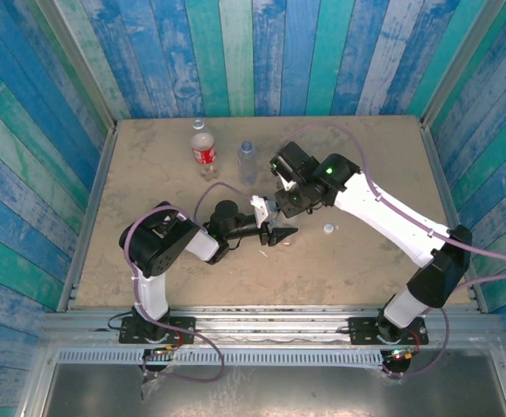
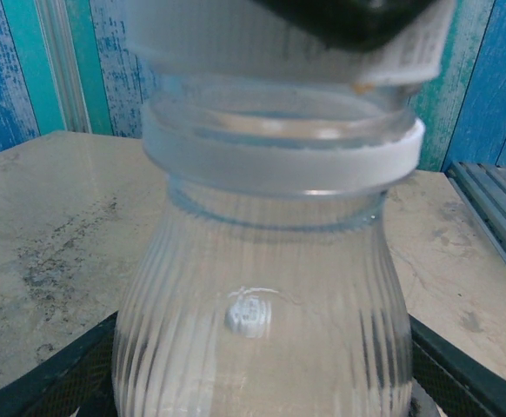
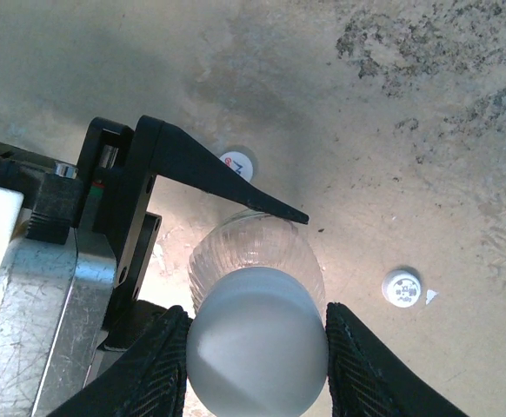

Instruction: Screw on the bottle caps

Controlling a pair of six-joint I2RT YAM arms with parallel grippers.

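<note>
The clear ribbed bottle [image 3: 255,248] is largely hidden: the right wrist view shows only its shoulder below the white cap [image 3: 257,334], and the left wrist view cuts it off at the bottom edge, so no label can be made out. In the left wrist view the cap on its neck is blurred and partly covered by a dark shape at the top edge. The right gripper [image 3: 257,347] pinches this cap from both sides, directly above the bottle mouth. The left gripper [image 1: 276,233] clamps the bottle body; 1 black finger [image 3: 209,174] lies along its side, the other is mostly concealed. 1 loose cap [image 3: 402,287] lies apart on the table, and a second cap [image 3: 238,162] is half hidden behind that finger. The red-labelled bottle [image 1: 203,152] and the unlabelled bluish bottle [image 1: 248,161] stand upright near the far edge. The tabletop [image 1: 366,156] is tan, stone-patterned, with dark speckled patches. Plank walls [image 1: 262,52] in blue, teal and white enclose 3 sides.
</note>
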